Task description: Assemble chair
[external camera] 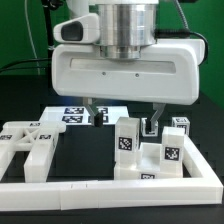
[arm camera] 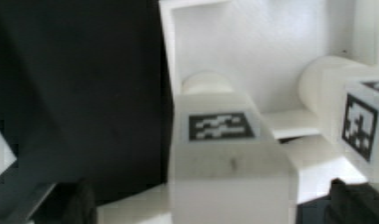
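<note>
Filling the upper half of the exterior view, the hand's (external camera: 122,122) wide white body hides most of the counter's (external camera: 85,150) far side. Nearly all of the marker board (external camera: 75,112) shows beneath it. The wrist view is blurred. Its tags show their black-and-white patterns, and the two dark fingers (arm camera: 53,203) are cut off at the picture's border.

The hand is open, with its jaws spread wide and nothing held between them. The chair (external camera: 150,155) is a cluster of white tagged blocks and posts. It stands near the counter's front corner on the exterior view's right, directly under and just in front of the hand. One tagged post (external camera: 127,138) rises between the two fingers. In the wrist view that post (arm camera: 218,130) runs up the middle of the gap, with a second tagged block (arm camera: 360,118) beside it. Whether either finger touches the plastic cannot be told, though both look clear of it.

The white rail (external camera: 100,190) lines the counter's front edge and turns along the side on the exterior view's right, boxing the chair in on those two sides. Loose flat pieces (external camera: 28,140) lie near the front corner on the exterior view's left, well apart from the chair. Bare black counter lies between the two groups.
</note>
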Motion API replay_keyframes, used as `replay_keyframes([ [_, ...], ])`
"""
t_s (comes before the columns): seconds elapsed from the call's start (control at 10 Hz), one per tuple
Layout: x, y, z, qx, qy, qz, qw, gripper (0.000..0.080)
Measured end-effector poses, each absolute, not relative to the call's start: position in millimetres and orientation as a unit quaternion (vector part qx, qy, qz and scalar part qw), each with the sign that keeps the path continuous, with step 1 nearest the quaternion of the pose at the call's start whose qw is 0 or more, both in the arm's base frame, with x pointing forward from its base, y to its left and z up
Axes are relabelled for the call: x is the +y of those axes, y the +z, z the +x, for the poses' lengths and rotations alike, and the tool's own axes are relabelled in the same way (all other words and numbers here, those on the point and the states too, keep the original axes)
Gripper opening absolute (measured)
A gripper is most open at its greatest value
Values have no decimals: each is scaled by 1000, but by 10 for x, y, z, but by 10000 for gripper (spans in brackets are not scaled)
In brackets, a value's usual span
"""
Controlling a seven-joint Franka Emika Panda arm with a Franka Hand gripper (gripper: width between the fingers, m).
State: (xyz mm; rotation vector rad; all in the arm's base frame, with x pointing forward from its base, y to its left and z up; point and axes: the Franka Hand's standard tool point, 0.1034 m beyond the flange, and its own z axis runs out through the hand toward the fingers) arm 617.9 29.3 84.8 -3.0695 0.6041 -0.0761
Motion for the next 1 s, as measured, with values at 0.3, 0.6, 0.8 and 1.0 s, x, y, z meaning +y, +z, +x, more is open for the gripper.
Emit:
replay_keyframes([
  [0.3, 283, 846, 6181, 248, -24, -968, 8, 391],
  [0.6, 284, 843, 6180, 353, -23, -935, 10, 286],
  [0.8, 310, 836, 6183, 468, -21, -883, 13, 286],
  [1.0, 368, 831, 6208, 650, -17, -760, 26, 286],
])
